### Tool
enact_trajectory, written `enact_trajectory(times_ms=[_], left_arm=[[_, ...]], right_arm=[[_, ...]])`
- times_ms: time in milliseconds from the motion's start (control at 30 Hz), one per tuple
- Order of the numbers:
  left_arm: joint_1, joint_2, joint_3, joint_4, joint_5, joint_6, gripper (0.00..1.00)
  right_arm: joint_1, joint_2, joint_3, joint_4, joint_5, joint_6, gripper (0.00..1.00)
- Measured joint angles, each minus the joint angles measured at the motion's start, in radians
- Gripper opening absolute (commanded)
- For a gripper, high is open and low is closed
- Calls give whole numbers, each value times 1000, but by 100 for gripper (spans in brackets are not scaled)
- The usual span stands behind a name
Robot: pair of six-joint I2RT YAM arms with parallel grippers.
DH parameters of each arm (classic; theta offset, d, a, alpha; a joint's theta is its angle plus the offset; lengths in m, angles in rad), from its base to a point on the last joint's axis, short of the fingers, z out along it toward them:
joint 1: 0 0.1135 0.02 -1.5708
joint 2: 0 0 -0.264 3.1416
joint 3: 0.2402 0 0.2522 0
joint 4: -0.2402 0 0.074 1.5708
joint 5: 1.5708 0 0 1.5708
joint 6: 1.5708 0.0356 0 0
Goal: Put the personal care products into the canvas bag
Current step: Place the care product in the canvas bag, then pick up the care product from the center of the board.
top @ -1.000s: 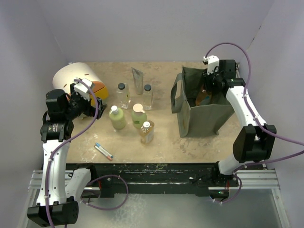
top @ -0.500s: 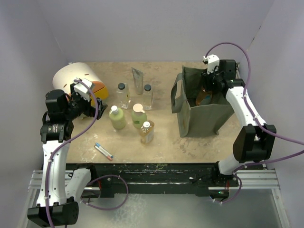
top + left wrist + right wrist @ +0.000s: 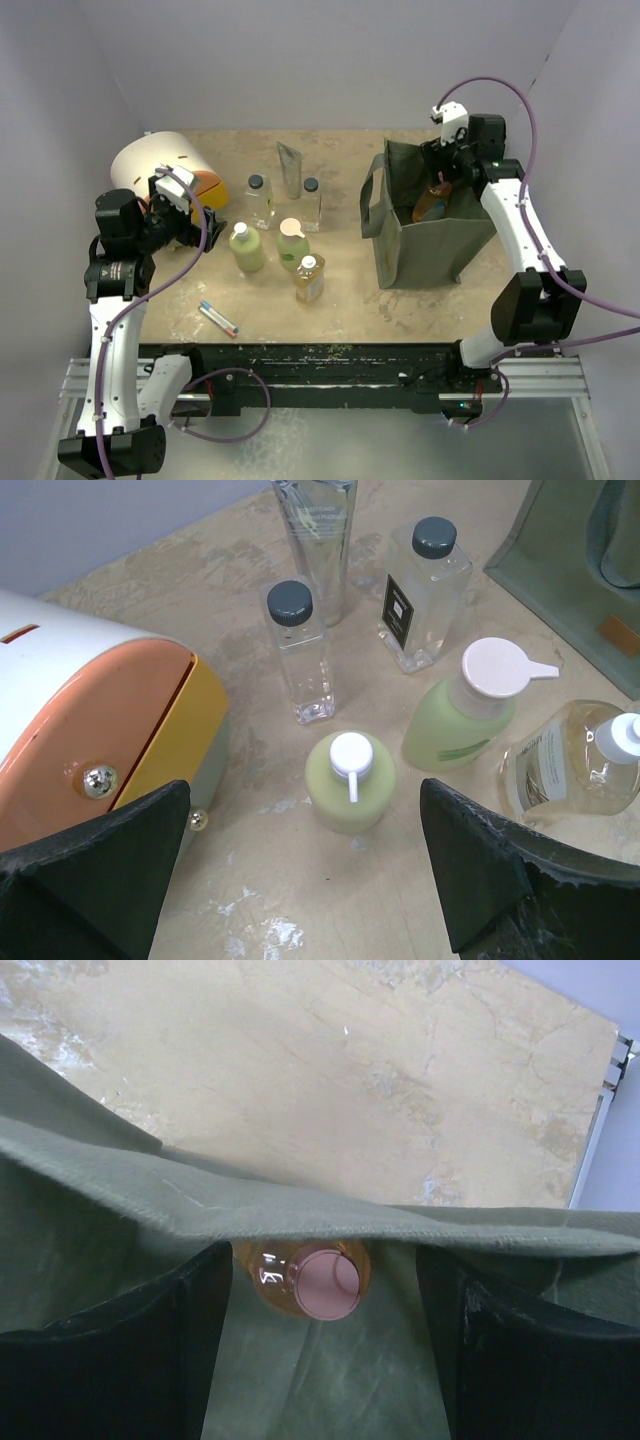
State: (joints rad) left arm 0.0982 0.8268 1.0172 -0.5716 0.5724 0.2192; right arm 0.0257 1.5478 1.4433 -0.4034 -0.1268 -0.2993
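Canvas bag (image 3: pixel 430 250) is standing upright at the right of the desk (image 3: pixel 350 300), mouth gaping, w/ an orange bottle (image 3: pixel 310 1282) sitting inside it, tucked just under the rim. R hand (image 3: pixel 446 172) is hovering over the bag's far edge. Its fingers (image 3: pixel 120 1350) are standing apart, wider than the bottle, which is showing btwn them w/ a clear gap on one side, so nothing is being gripped. Can't tell if the other finger is brushing it. L hand (image 3: pixel 200 222) is hanging wide apart & empty above the desk, just beside the white-and-orange domed box (image 3: pixel 90 720). Ahead of it, a narrow clear bottle (image 3: pixel 296 650), a wider clear bottle (image 3: pixel 422 595), silver-grey tube (image 3: pixel 318 530), pale green bottle (image 3: pixel 348 785), light-capped green bottle (image 3: pixel 465 715) & amber bottle (image 3: pixel 570 760) are standing grouped mid-desk, well apart from the bag. Thin pen-like stick (image 3: pixel 218 318) is lying near the front edge.
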Motion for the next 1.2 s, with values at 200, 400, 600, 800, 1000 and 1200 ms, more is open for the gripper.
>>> enact_trajectory(times_ms=[200,400,600,800,1000,1200], left_arm=[[0,0,0,0,2,0,99],[0,0,0,0,16,-1,99],[0,1,0,0,19,-3,99],[0,3,2,-4,18,0,99],[0,20,20,-27,6,2,99],[0,35,41,-41,-26,10,99]], right_arm=[[0,-21,58,-45,-27,-1,77],[0,-70,128,-99,-83,0,77],[2,-129,184,-149,-170,0,77],[55,-207,200,-178,-247,-9,78],[255,-240,230,-178,-268,-55,80],[361,-172,317,-173,-283,-89,80]])
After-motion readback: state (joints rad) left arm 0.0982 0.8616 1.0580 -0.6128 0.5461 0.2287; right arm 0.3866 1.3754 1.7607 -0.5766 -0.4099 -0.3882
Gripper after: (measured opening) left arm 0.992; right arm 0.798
